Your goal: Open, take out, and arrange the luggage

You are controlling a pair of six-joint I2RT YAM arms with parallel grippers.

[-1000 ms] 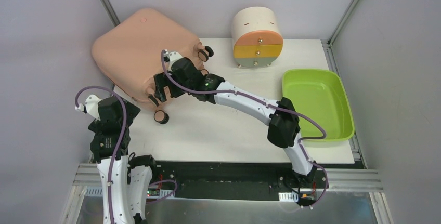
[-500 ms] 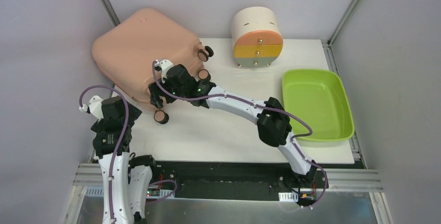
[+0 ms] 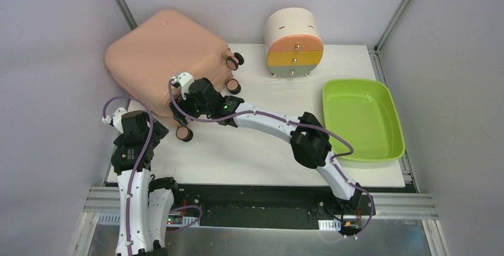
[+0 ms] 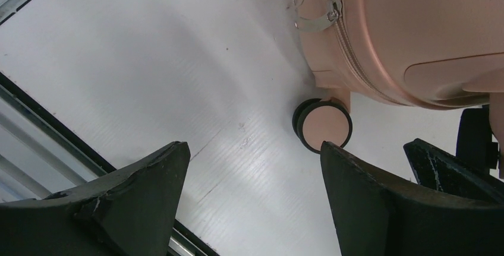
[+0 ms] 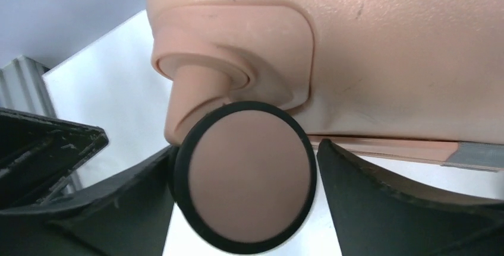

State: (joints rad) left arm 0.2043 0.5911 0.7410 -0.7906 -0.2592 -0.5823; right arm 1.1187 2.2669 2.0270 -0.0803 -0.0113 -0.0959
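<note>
A luggage (image 5: pixel 386 60) wheel (image 5: pixel 246 187) sits loose between right pincer's open jaws; left pincer (image 4: pixel 252 149) gapes wide

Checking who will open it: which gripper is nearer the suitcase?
Right. The right gripper straddles one wheel of the luggage; the left gripper hangs apart, over the table off its near corner.

Bright, even light with soft shadows; the close-up wheel (image 5: pixel 243 176) looks perhaps slightly blurred.
</note>
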